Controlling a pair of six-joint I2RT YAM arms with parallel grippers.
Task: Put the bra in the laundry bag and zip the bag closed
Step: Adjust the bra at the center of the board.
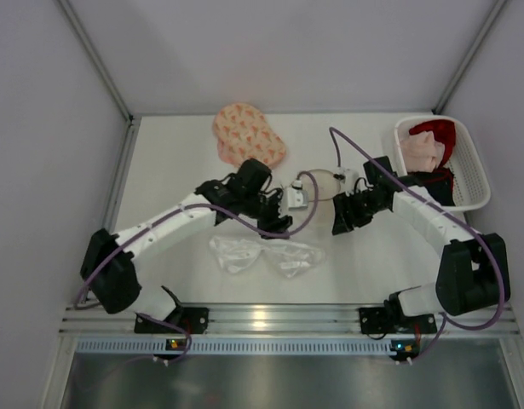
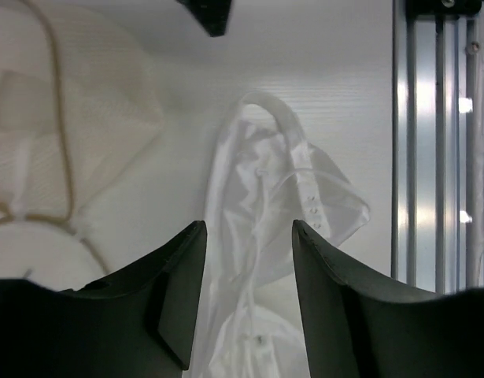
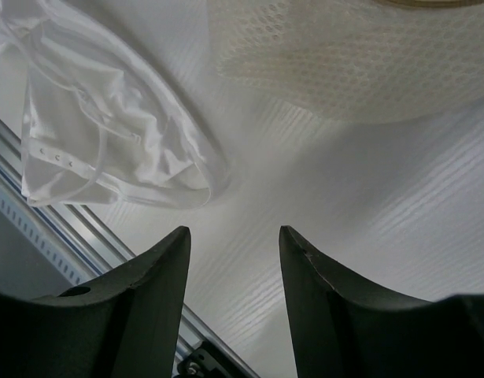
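The white bra (image 1: 266, 254) lies crumpled on the table, near the front edge. It shows below my left gripper (image 2: 249, 236) as the bra (image 2: 265, 197), and upper left in the right wrist view as the bra (image 3: 108, 134). The beige mesh laundry bag (image 1: 323, 183) lies just behind it, between the two arms; it also shows as the bag (image 2: 84, 134) and the bag (image 3: 360, 63). My left gripper (image 1: 279, 221) hovers open over the bra's far edge, holding nothing. My right gripper (image 1: 340, 221) is open over bare table, beside the bag.
A pink patterned cloth (image 1: 247, 134) lies at the back of the table. A white basket (image 1: 470, 166) with red and pink garments stands at the back right. The metal rail (image 1: 262, 319) runs along the front edge.
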